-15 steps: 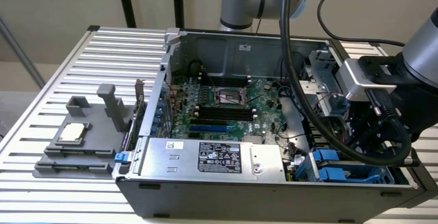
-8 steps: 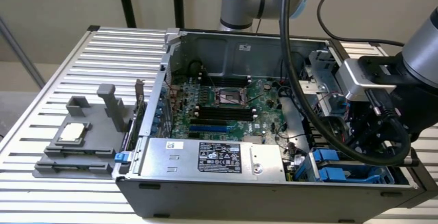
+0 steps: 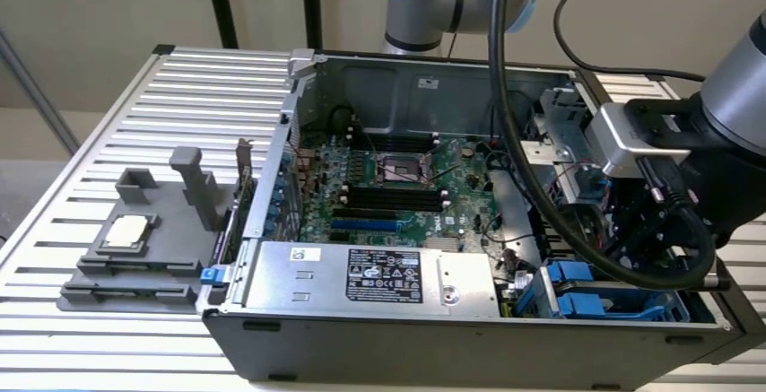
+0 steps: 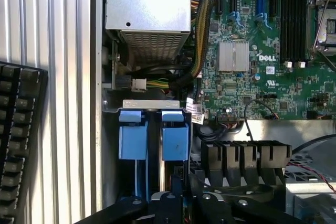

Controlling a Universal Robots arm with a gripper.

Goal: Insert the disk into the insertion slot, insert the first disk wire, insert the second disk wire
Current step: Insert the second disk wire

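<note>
The gripper (image 4: pixel 176 195) is nearly closed, most likely on something, just above the insertion slot (image 3: pixel 598 298) at the case's near right. The disk (image 4: pixel 173 142) sits inside already — approach squarely, gently.

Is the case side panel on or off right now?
Off. The case lies open on the table, with the motherboard, the power supply and the blue drive bays exposed from above.
</note>
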